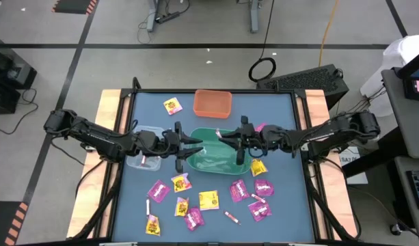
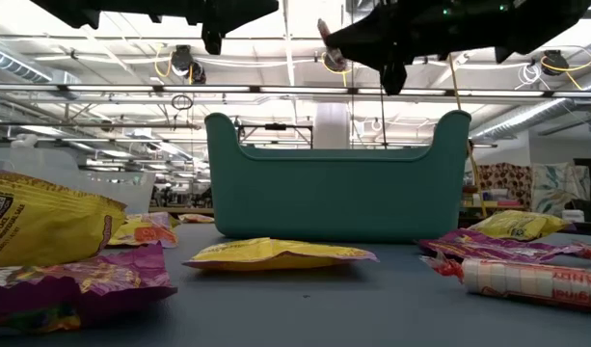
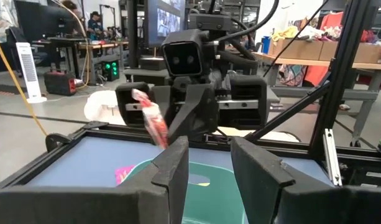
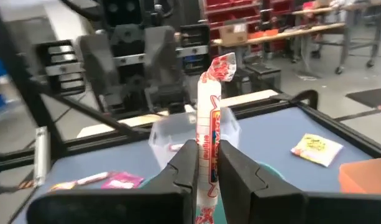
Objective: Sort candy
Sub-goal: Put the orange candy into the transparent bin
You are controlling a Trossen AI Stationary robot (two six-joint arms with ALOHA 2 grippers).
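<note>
A thin pink-white candy stick point(image 4: 209, 118) is held in the air by my right gripper point(image 4: 207, 168), which reaches in level from the table's right over the green bin point(image 1: 216, 158). My left gripper point(image 3: 209, 168) faces it from the table's left, level and open, with nothing between its fingers, just past the bin's left rim point(image 1: 193, 141). The left wrist view shows the stick point(image 3: 150, 121) tilted in the right gripper. Magenta packets point(image 1: 158, 190) and yellow packets point(image 1: 208, 199) lie flat on the blue mat at the near side. My right gripper pinches the candy stick's lower part point(image 4: 208, 152) between its two fingers, which lie across it. The fingers come level from the table's right. The stick stands up past the fingers to its twisted end point(image 4: 222, 65), a short end shows below, and it hangs clear above the green bin.
An orange bin point(image 1: 212, 102) stands at the far edge, with a yellow packet point(image 1: 172, 105) to its left. A clear bin point(image 1: 143, 156) under my left arm holds a stick. More packets point(image 1: 262, 187) and a loose stick point(image 1: 231, 217) lie near right.
</note>
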